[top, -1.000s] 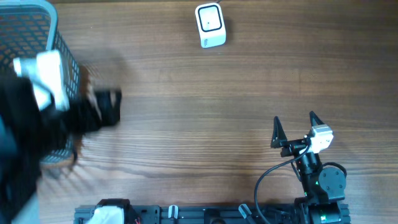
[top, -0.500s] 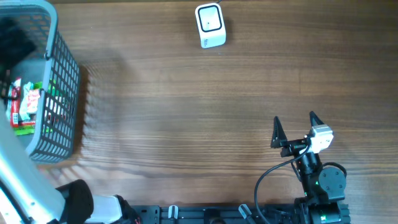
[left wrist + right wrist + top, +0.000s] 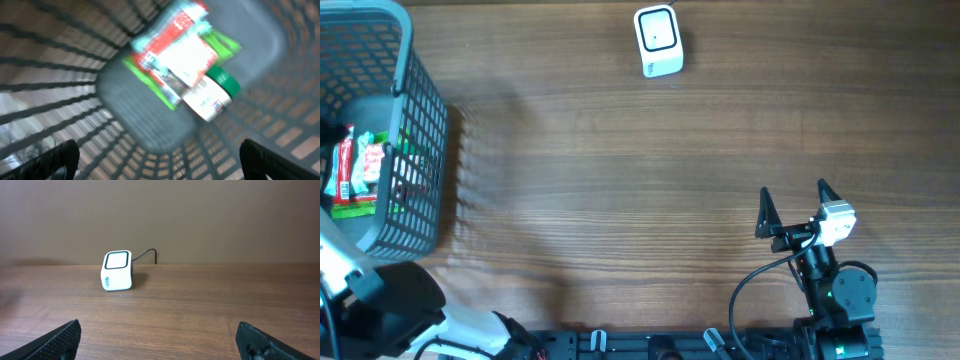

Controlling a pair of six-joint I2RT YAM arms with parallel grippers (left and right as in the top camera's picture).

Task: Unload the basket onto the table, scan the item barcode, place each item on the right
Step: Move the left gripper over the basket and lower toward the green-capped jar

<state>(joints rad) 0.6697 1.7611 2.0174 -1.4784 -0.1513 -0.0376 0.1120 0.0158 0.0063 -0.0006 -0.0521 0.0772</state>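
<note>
Red-and-white flat packet (image 3: 180, 50) lies topmost in the grey plastic mesh basket (image 3: 420, 130); the left gripper (image 3: 160, 161), jaws wide apart above it, should pinch one edge. The right gripper (image 3: 792, 205) stands apart too.

Basket (image 3: 420, 130) at the table's (image 3: 620, 200) far-left corner. Packets (image 3: 175, 55) and a bottle (image 3: 212, 95) lie in it, touching. Scanner (image 3: 658, 40) at far edge, centre, well apart from the basket. Right gripper (image 3: 792, 208) near-right, facing the scanner. Left gripper (image 3: 160, 155) over the basket's inside.
</note>
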